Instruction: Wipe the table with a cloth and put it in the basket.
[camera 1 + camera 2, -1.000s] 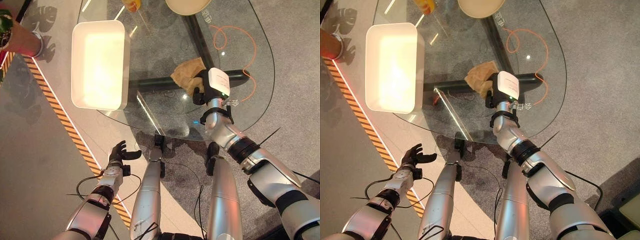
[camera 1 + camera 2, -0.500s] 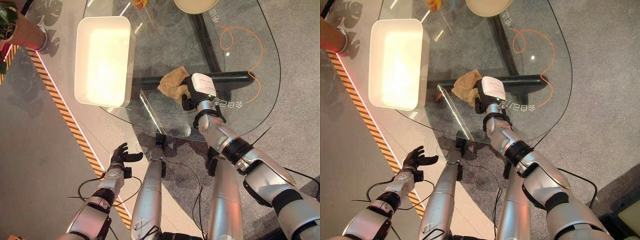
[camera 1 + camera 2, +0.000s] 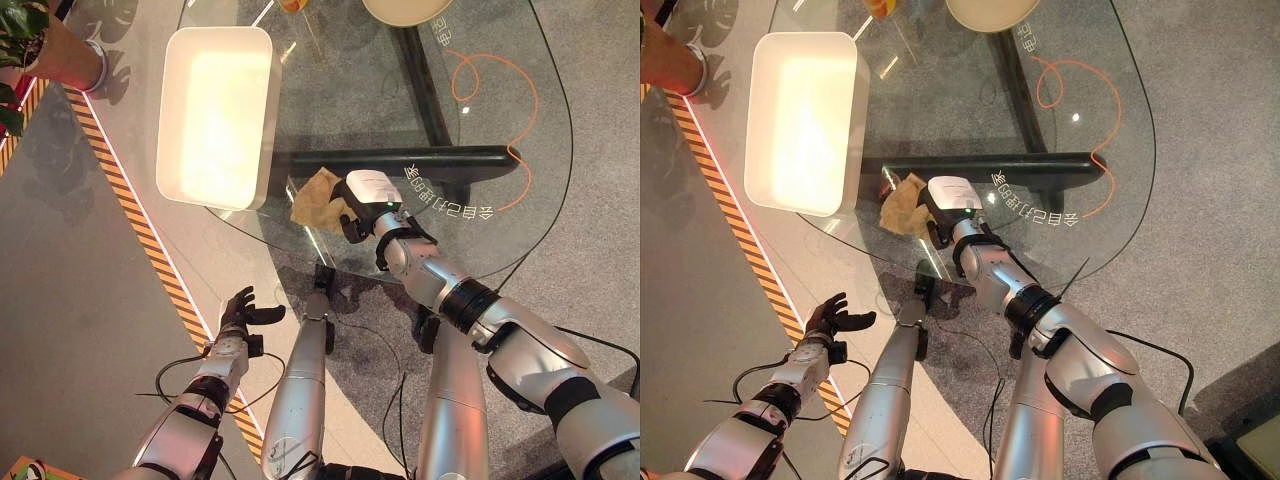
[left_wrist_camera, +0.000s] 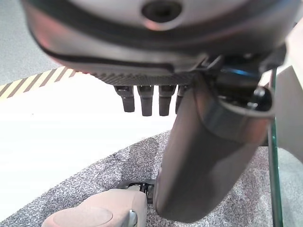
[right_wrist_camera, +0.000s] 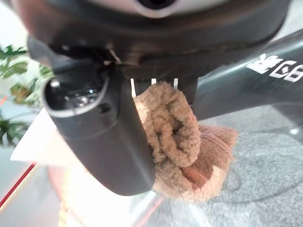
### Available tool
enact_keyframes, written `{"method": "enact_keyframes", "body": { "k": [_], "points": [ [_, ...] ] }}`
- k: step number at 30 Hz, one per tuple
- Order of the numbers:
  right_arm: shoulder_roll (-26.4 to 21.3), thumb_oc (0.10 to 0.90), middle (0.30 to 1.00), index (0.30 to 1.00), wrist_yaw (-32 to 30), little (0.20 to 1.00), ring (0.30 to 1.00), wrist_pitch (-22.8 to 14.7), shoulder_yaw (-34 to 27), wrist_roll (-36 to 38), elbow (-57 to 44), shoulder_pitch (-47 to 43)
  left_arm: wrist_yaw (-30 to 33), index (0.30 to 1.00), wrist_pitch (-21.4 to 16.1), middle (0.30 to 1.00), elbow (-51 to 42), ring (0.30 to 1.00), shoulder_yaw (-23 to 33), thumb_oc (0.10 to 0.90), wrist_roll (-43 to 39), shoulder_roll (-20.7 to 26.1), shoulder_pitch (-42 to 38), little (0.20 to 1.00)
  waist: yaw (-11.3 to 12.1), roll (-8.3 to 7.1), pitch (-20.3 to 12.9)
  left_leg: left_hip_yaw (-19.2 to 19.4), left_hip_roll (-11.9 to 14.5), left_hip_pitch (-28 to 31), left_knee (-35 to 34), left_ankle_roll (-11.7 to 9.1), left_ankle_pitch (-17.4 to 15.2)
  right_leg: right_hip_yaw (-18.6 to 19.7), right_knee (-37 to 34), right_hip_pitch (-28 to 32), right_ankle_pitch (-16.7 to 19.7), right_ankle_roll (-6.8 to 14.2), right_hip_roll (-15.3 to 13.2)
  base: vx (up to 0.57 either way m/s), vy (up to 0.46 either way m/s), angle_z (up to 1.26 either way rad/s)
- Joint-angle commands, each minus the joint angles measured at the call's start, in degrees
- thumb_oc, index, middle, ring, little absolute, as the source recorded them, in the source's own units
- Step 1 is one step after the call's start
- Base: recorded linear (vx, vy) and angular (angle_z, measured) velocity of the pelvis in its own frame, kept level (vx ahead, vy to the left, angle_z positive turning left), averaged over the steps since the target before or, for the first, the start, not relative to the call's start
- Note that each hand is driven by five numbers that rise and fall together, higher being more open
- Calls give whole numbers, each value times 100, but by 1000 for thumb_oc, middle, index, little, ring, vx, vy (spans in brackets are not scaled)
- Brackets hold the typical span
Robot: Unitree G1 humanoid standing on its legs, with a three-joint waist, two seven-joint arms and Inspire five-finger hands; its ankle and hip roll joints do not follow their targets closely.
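Observation:
A tan fuzzy cloth (image 3: 317,198) lies bunched on the glass table (image 3: 480,120) near its front edge, just right of the white basket (image 3: 212,115). My right hand (image 3: 362,207) is shut on the cloth (image 5: 175,137), thumb and fingers pinching its folds against the glass. In the right eye view the cloth (image 3: 901,203) sticks out to the left of the hand (image 3: 945,210). My left hand (image 3: 240,312) hangs open low at the left, over the floor and away from the table.
A round cream plate (image 3: 405,10) and an orange object (image 3: 878,6) sit at the table's far edge. An orange line printed on the glass makes a loop. A potted plant (image 3: 40,45) and hazard-striped tape (image 3: 130,220) lie to the left.
My right hand has dragged the cloth across the glass to the left and toward the table's front edge, closer to the basket. The camera has shifted slightly. The left hand stayed put.

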Motion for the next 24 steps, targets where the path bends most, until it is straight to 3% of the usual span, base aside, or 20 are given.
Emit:
{"method": "enact_keyframes", "body": {
  "k": [1, 12, 24],
  "points": [
    [620, 100, 300, 300, 18, 200, 300, -790, 87, -53, -117, -816, 165, 900, 80, 900, 29, 900, -170, 800, 29, 130, -130, 900, 100, 242, -57, 540, -804, -101, 1018, 754, -900, -158, -1468, 234, 1082, 86, 102, 0, 0, 0],
    [524, 100, 300, 300, -118, 200, 300, -976, 88, -116, 197, -859, 67, 900, 112, 900, 89, 900, -210, 800, -39, 196, -232, 900, 113, 273, -57, 529, -833, -121, 1047, 770, -899, -157, -1422, 187, 1101, 99, 93, 0, 0, 0],
    [-321, 100, 300, 300, -2199, 200, 300, -1149, -568, 166, 1423, -1401, 20, 900, -50, 900, 193, 900, -218, 800, -24, 272, -143, 900, 188, 258, -57, 492, -768, -190, 1087, 823, -928, -221, -1386, 160, 1144, 160, 67, 3, -5, 2]
  ]
}}
